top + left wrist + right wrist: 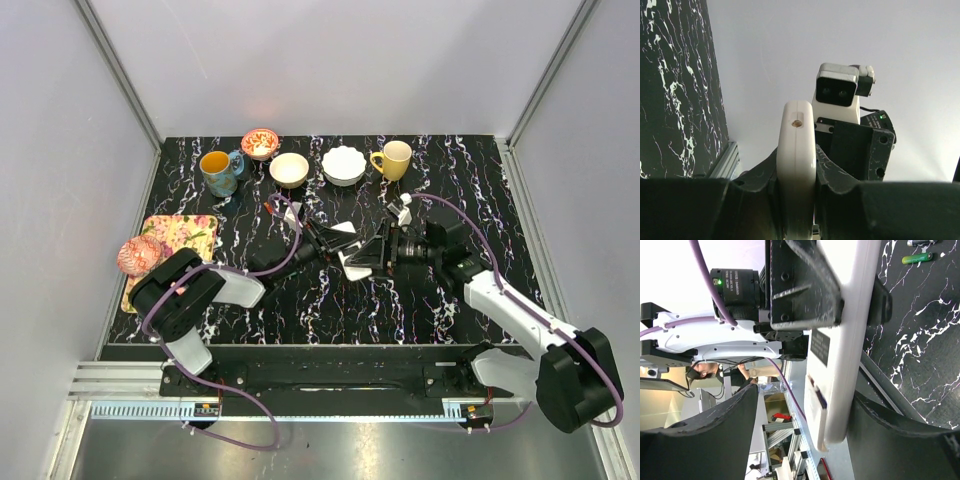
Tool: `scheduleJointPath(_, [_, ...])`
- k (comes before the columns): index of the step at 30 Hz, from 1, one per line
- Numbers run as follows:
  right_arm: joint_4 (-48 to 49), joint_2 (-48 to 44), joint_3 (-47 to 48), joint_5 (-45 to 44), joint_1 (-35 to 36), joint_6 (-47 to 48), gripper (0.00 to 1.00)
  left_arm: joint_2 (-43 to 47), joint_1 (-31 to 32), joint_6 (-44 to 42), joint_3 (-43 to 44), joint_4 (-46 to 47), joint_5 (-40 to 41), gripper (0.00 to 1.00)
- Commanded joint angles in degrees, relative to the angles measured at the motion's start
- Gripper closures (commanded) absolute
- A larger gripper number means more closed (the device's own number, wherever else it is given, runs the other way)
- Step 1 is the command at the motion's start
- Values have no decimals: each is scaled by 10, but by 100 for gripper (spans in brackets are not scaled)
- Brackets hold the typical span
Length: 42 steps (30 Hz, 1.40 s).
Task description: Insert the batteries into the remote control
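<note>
The remote control (345, 229) hangs above the middle of the table, and my left gripper (343, 247) is shut on it. In the left wrist view its white edge (796, 135) stands upright between the left gripper (796, 172) fingers. Facing it from the right is my right gripper (370, 255). In the right wrist view the remote's white back (850, 340) points down between the spread fingers of the right gripper (805, 440), which is open. A thin cover panel (815, 412) sits slightly off the back. A green battery (916, 259) lies on the table beyond.
Along the back stand a blue mug (220, 170), a patterned bowl (260, 143), a cream bowl (289, 169), a white bowl (343, 165) and a yellow mug (393, 159). A floral tray (180, 236) with a pink object (138, 255) lies at the left.
</note>
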<state>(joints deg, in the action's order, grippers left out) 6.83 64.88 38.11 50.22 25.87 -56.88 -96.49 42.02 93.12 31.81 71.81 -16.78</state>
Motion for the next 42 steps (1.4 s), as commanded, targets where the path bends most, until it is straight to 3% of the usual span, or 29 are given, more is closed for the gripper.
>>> scheduleJointPath(1, [8, -25, -7, 15, -3, -8, 29, 20, -12, 6, 9, 237, -3, 100])
scheduleJointPath(14, [19, -27, -26, 26, -13, -9, 36, 36, -18, 8, 9, 237, -7, 100])
scheduleJointPath(26, [94, -5, -39, 34, -20, -44, 45, 44, -19, 9, 11, 236, -12, 100])
scheduleJointPath(42, [121, 24, -39, 41, -20, -51, 62, 40, -14, 15, 30, 236, -12, 100])
